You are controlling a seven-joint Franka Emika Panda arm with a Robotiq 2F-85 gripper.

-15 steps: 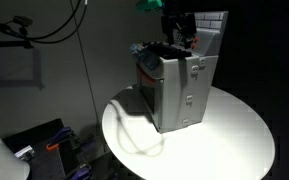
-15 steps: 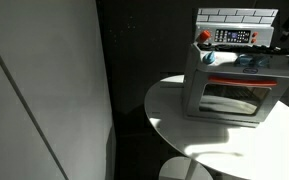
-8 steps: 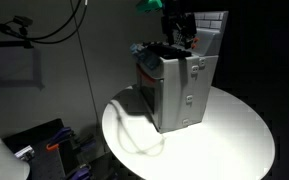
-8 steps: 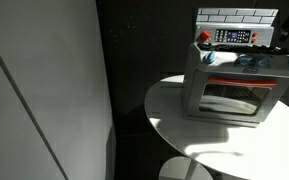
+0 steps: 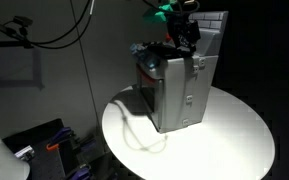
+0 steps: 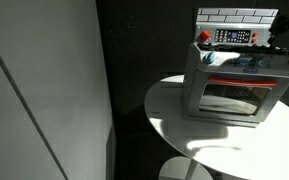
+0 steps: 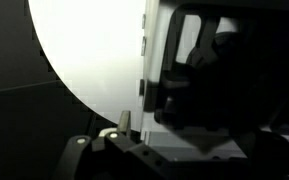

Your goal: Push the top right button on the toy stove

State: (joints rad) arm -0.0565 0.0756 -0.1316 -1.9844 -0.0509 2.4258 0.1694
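The grey toy stove stands on a round white table. It shows in both exterior views, with its brick-patterned back panel and red-and-white control panel. My gripper hangs dark over the stove top, close in front of the back panel. It also shows at the control panel's right end. In the wrist view the stove fills the dark right side. Two fingertips show there, low and left of the frame's middle, and the jaws look shut and empty.
A pale wall or partition fills one side. Cables hang at the back. Dark boxes and gear lie on the floor beside the table. The table's bare rim curves in front of the stove.
The arm's green part and the gripper have shifted a little toward the stove's back panel. The stove has not moved.
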